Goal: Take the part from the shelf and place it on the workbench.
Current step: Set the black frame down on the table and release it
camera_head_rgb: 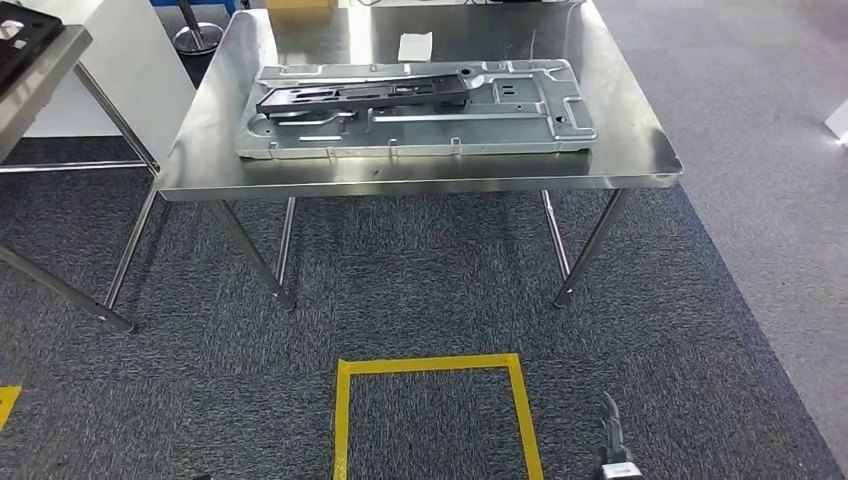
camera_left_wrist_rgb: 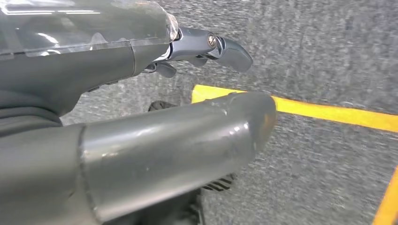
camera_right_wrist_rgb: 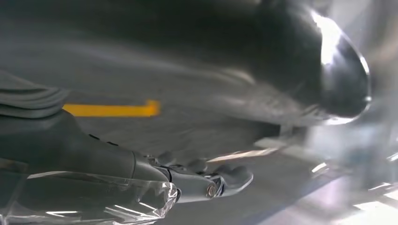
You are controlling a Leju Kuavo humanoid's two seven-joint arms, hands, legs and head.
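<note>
Left hand (camera_left_wrist_rgb: 141,117) hangs over grey carpet (camera_left_wrist_rgb: 328,51), thumb and darker fingers (camera_left_wrist_rgb: 220,47) spread apart, nothing between them. Right hand (camera_right_wrist_rgb: 141,173) in the right wrist view is badly motion-blurred; fingers reach out with nothing seen in them, but whether they are spread or curled I cannot tell. In the head view a tip of the right hand (camera_head_rgb: 612,445) shows at 5 o'clock.

Steel workbench (camera_head_rgb: 420,180) stands at 12 o'clock. On it lies a large flat grey metal panel (camera_head_rgb: 520,125). Dark elongated part (camera_head_rgb: 360,97) rests on top of the panel, toward its far left, lengthwise along it. Small white slip (camera_head_rgb: 414,45) lies on the bench top beyond the panel.

Second steel table (camera_head_rgb: 40,75) at 10 o'clock carries a dark tray-like piece (camera_head_rgb: 20,35). Yellow tape square (camera_head_rgb: 435,365) marks the carpet at 6 o'clock.
</note>
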